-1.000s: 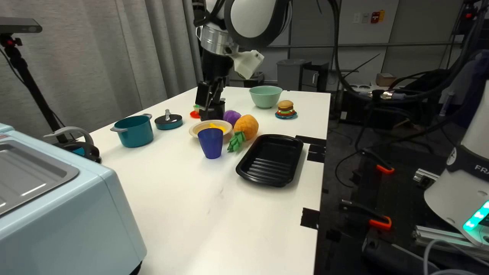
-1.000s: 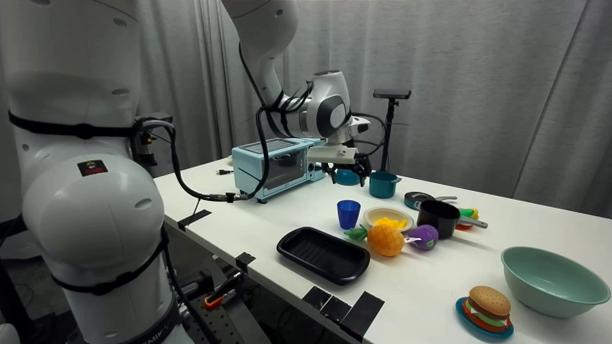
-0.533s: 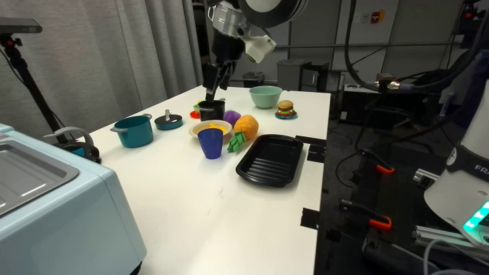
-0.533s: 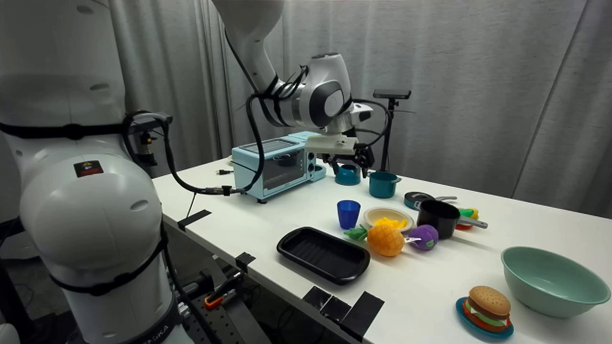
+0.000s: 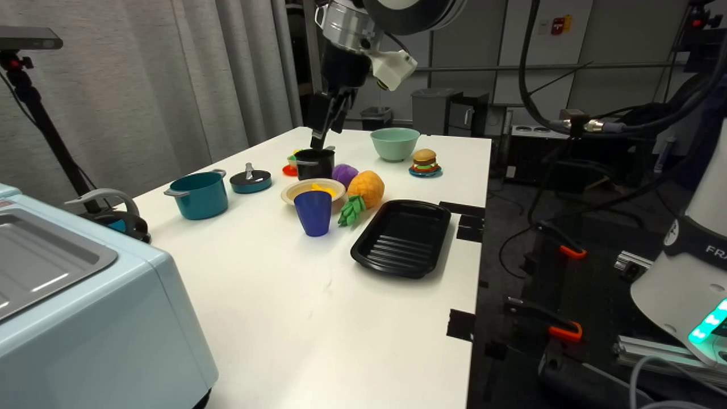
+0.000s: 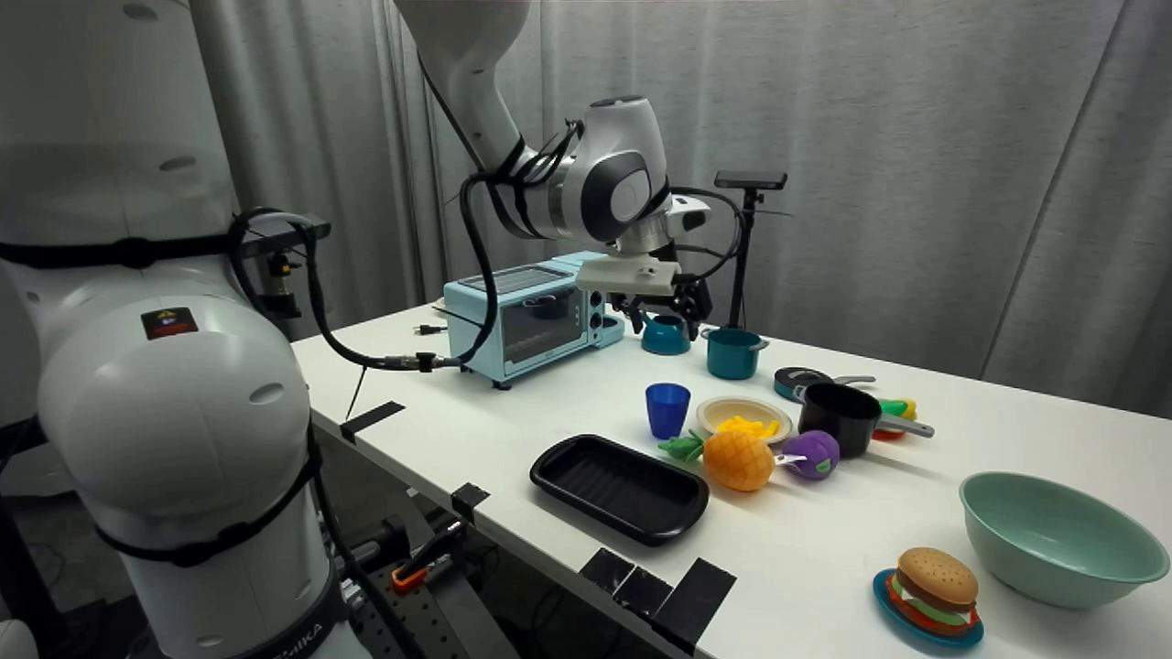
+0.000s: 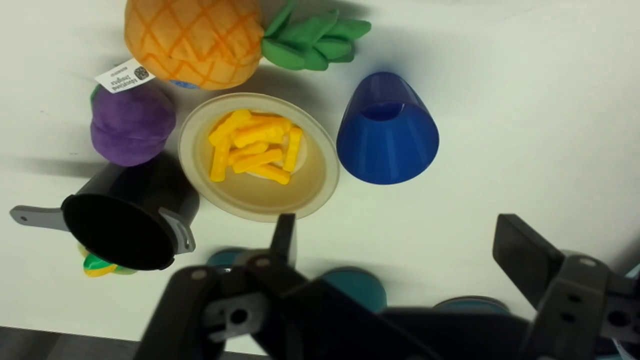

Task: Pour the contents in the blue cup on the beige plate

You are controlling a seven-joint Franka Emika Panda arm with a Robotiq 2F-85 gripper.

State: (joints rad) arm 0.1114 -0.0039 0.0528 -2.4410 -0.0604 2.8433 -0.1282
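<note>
Blue cup [image 7: 387, 150]: is standing upright on the white table [image 6: 806, 558], just beside the beige plate [image 7: 265, 197]; in the wrist view its blue inner wall and floor are showing.
Beige plate: is lying flat between the cup and the black pot [image 6: 829, 421] in both exterior views.
Yellow pieces [image 7: 260, 133]: are lying in a loose heap on the plate, inside its rim.
Gripper [image 7: 398, 227]: is hanging above the table, pointing down, apart from the cup; its jaws are standing wide apart, white tabletop showing between them in the wrist view.
Pineapple [image 7: 195, 40]: is lying on its side beside the plate, its green leaves [image 7: 307, 35] reaching near the cup.
Purple plush [image 7: 132, 122]: is resting between the pineapple and the pot.
Black pot: is standing upright, its long grey handle [image 6: 906, 425] pointing away from the plate.
Black tray [image 6: 618, 490]: is lying near the table's edge, its ribbed floor facing up.
Teal pot [image 6: 732, 357]: is standing well apart from the cup, near the teal kettle [image 6: 666, 340] in an exterior view.
Toy burger [image 6: 936, 586]: is sitting on a small blue dish [image 6: 906, 630], near the green bowl [image 6: 1035, 577].
Toaster oven [image 6: 558, 339]: is standing on the table, its light-blue body well apart from the plate.
</note>
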